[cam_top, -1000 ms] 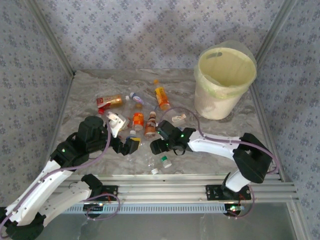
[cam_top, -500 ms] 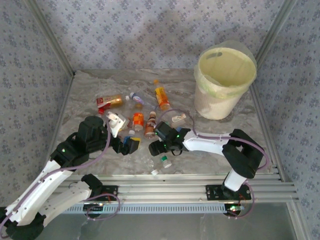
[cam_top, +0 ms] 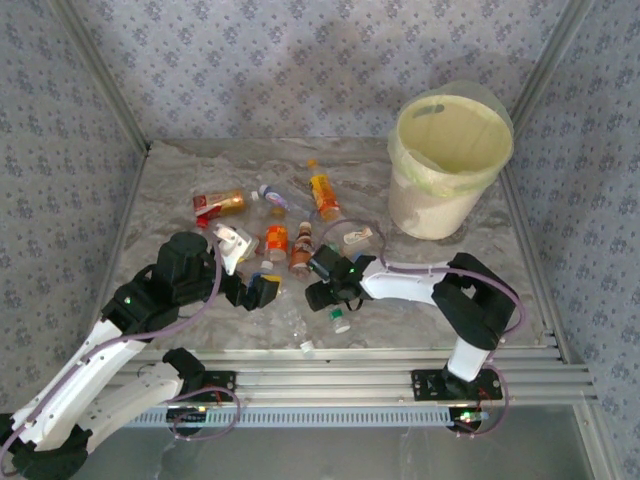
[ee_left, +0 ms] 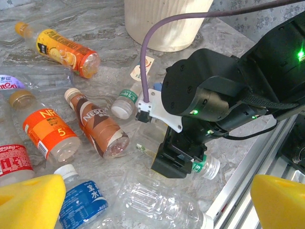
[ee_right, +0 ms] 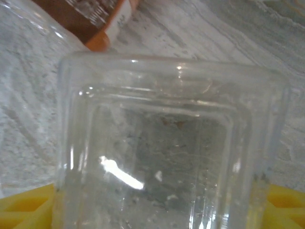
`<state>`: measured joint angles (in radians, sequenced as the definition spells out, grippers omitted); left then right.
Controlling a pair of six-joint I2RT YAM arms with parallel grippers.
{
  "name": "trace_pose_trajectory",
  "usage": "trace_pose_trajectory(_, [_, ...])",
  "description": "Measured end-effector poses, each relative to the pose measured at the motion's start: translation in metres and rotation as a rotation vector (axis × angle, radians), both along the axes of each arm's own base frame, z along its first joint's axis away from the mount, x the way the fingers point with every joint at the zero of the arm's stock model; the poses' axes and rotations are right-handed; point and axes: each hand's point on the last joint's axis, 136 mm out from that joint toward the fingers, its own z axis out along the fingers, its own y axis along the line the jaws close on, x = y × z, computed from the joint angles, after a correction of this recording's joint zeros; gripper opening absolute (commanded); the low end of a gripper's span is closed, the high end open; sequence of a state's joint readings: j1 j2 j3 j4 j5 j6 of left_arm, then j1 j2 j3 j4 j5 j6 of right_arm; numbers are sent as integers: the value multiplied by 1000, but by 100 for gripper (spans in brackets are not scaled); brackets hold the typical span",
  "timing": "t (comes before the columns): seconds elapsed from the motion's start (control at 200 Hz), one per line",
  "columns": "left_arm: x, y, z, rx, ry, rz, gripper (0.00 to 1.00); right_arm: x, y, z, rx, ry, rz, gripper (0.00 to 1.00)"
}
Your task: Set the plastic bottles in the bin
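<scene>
Surface: grey marbled tabletop [cam_top: 180, 190]. An aluminium rail [cam_top: 380, 365] runs along my near edge, and patterned wallpaper walls [cam_top: 300, 60] close the back and both sides.
Near clutter: a crushed clear bottle [ee_left: 157, 205] lies closest to the rail, with a blue-label bottle [ee_left: 88, 198] just beside it.
Mid clutter: a brown coffee bottle [ee_left: 100, 129] and an orange-label bottle [ee_left: 45, 133] lie side by side. A small white-capped bottle [ee_left: 125, 102] lies near the brown one.
Far clutter: an orange juice bottle [ee_left: 64, 50] lies on its side past the pile.
Bin: the white bucket with pale yellow-green liner [cam_top: 450, 165] stands upright at the far right, well apart from the bottles.
In the way: the right arm's black wrist housing [ee_left: 214, 95] and purple cable [ee_left: 147, 52] sit between my left camera and the bin.
Left pincer [ee_left: 155, 198]: yellow fingers [ee_left: 28, 202] spread wide, gripping nothing. It hangs over the crushed clear bottle.
Right pincer [ee_right: 162, 210]: low over the table, fingers partly apart and set either side of a green-label bottle [ee_left: 202, 167]. The clear body fills the gap between the yellow pads [ee_right: 26, 207]. I cannot tell whether they press on it.
</scene>
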<state>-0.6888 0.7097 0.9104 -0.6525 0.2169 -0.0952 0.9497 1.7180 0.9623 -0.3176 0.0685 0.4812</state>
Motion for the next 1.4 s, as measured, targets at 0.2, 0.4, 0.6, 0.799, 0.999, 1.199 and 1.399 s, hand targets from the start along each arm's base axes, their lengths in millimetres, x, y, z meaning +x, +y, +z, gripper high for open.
trace_pose_trajectory(0.2, [0,-1,0,0,3,-2,100,3,-1,2,-6,-16,-1,65])
trace_pose_trajectory(0.4, [1,-7,4,-26,1,-21,100,3,-3,29,42,-67,6,65])
trace_pose_trajectory(0.6, [3,-22,9,-73,13,-71,100,1,-16,63,107,-120,-3,65])
trace_pose_trajectory(0.799, [7,-40,9,-79,56,-128,100,0,-35,92,141,-156,-22,65])
trace_pose_trajectory(0.999, [15,-61,42,-156,10,-197,99,2,-58,129,196,-215,-55,65])
trace_pose_trajectory(1.199, [27,-84,65,-243,-28,-252,100,5,-89,159,234,-265,-101,65])
trace_pose_trajectory(1.399, [38,-102,77,-323,-44,-282,100,14,-114,194,266,-318,-141,65])
